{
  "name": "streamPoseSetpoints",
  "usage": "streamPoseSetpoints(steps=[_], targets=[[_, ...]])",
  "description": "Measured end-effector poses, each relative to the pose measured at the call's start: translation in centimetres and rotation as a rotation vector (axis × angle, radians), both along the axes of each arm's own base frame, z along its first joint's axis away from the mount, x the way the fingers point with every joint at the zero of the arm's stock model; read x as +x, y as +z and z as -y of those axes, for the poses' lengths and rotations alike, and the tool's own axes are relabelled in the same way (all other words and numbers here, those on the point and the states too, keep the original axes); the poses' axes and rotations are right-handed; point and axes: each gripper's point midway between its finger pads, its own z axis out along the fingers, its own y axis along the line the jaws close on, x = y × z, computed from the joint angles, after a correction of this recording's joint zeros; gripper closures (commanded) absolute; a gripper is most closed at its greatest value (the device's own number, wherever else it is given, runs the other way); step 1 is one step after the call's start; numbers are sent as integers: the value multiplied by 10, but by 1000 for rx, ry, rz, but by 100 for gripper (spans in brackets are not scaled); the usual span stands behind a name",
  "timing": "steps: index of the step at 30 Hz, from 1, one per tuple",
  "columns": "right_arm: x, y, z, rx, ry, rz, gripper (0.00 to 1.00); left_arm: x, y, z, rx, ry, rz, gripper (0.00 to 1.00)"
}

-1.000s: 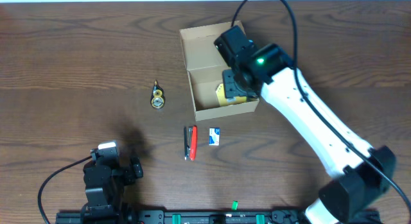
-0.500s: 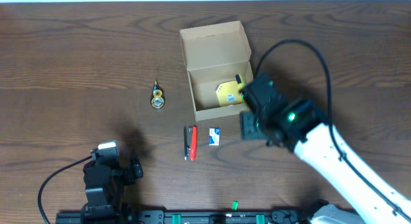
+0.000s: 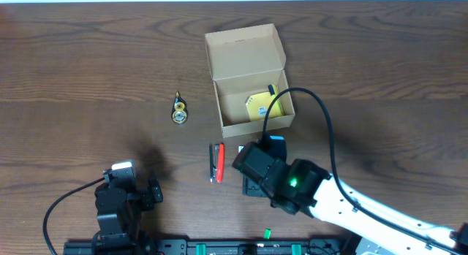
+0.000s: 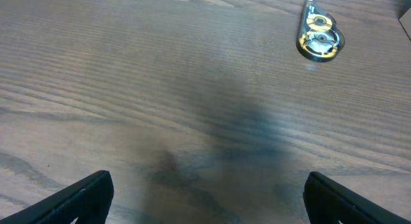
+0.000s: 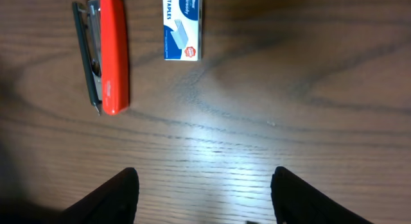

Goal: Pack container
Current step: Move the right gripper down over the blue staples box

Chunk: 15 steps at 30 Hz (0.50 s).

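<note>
While the right gripper [image 5: 209, 201] hangs spread wide and empty over the brown wooden tabletop [image 5: 308, 108], a red stapler [image 5: 110, 54] and a small blue-and-white staples box [image 5: 182, 26] lie just ahead of it. Beyond them sits the open tan cardboard container [image 3: 245, 50], lid flap up, a yellow sticky-note pad [image 3: 257, 107] inside. The left gripper [image 4: 209, 201] is likewise wide apart and empty, a yellow teardrop-shaped tape dispenser [image 4: 319, 38] ahead.

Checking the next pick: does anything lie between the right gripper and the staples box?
Nothing visible does. The staples box lies on bare table ahead of the open right gripper; the red stapler sits apart, to one side.
</note>
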Motion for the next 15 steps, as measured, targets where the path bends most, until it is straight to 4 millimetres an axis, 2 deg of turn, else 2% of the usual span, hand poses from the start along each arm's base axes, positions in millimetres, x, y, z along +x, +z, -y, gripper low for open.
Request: streamPoseSetpoints(steps=[4,9,15], targets=[[2,-11,-8,4,-93,0,35,0,0,0,0,0,0,5],[14,-38,-25,8,-185,-7,35,0,0,0,0,0,0,4],[15,-57,-25,-20,-253,-29,36,0,0,0,0,0,0,4]])
